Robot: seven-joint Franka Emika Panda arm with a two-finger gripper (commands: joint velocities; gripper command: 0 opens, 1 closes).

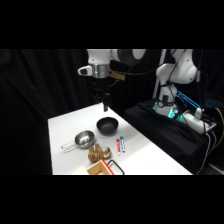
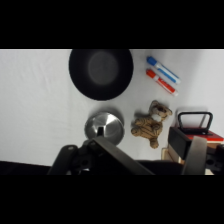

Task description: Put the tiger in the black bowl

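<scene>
So the tiger (image 1: 99, 152) is lying on the white table (image 1: 145, 160) down at the near end, right by the tan box with the red edge (image 1: 102, 169) and its black handle loop. In the wrist view the tiger (image 2: 151, 123) lies on its side just beside the silver cup (image 2: 104, 125), not touching it, with the box (image 2: 192, 135) on its other side. Nothing is gripping it.

The gripper (image 1: 104, 102) hangs well above the far end of the table, well apart from the tiger and beyond the black bowl (image 1: 107, 125). It's spread wide; in the wrist view both grey fingers show along the bottom edge, well apart.

Two markers, one red (image 1: 118, 145) and one blue (image 1: 122, 142), lie side by side near the tiger, on the table's right side. In the wrist view they lie just beside the black bowl (image 2: 101, 73).

The silver cup (image 1: 84, 139) has a handle sticking out to the left, and it looks empty. The black bowl behind it looks empty too.

Room is dark, black curtain behind, with the arm's white base (image 1: 180, 70) at upper right.
</scene>
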